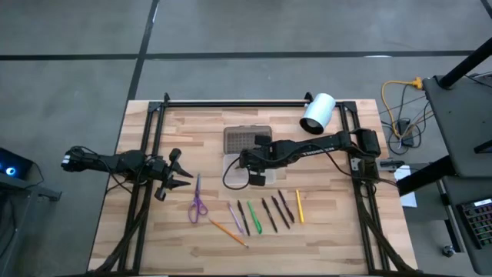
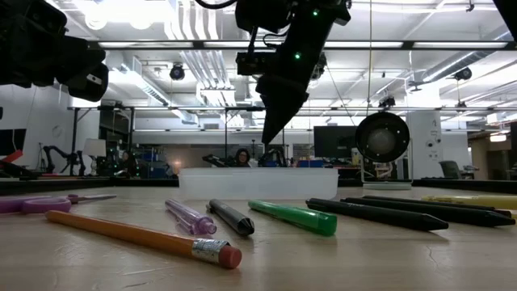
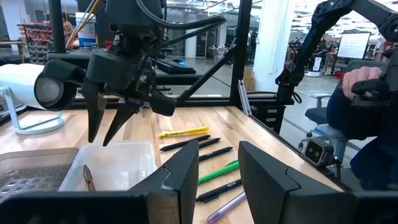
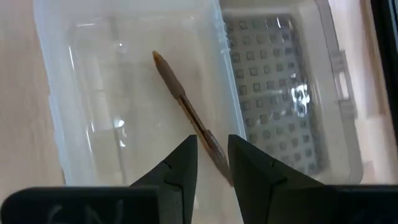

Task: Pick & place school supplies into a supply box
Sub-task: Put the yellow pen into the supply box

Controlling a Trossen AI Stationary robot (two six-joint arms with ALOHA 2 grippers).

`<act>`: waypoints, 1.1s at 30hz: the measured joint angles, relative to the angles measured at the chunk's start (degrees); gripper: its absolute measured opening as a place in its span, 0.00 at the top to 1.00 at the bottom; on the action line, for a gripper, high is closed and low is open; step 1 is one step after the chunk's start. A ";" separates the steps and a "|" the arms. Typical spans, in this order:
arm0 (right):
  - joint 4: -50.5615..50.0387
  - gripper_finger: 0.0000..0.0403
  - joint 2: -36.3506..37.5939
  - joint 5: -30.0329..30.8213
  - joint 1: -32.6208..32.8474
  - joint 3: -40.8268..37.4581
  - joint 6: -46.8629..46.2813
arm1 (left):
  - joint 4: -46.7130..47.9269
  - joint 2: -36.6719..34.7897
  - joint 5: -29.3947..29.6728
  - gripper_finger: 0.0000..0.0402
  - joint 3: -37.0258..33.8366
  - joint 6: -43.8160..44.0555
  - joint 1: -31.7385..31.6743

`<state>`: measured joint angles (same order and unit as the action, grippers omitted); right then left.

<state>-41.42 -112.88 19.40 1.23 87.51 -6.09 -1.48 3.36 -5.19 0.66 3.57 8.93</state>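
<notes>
The clear supply box (image 1: 237, 168) lies at the table's middle, with its dotted lid (image 1: 247, 138) open on the far side. A brown pencil (image 4: 183, 106) lies on the box floor. My right gripper (image 4: 212, 155) hangs a little above the box with its fingers slightly apart, touching nothing; it also shows in the left wrist view (image 3: 102, 134). My left gripper (image 1: 183, 175) is open and empty at the left, beside the purple scissors (image 1: 197, 201). An orange pencil (image 1: 228, 231), a purple pen (image 1: 235, 218), a green pen (image 1: 254, 218), dark pens (image 1: 275, 211) and a yellow pen (image 1: 299, 206) lie flat in a row near the front.
A white cylinder (image 1: 317, 113) stands at the far right of the table. Black frame rails (image 1: 231, 102) run along the far edge and both sides. A person sits beyond the table's front side.
</notes>
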 joint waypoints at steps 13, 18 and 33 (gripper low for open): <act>-19.54 0.79 0.04 -2.57 0.05 3.79 -18.93 | -0.02 0.00 0.00 0.75 0.00 0.02 -0.02; -22.46 0.81 0.04 -3.30 1.97 3.82 -23.85 | -0.02 0.00 -0.02 0.75 -0.01 0.00 0.00; -22.69 0.79 4.57 -7.91 10.92 3.62 -38.29 | -0.02 0.00 -0.02 0.75 -0.01 0.02 -0.02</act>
<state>-64.12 -108.31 11.49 12.15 91.13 -44.38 -1.50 3.36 -5.21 0.65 3.59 8.91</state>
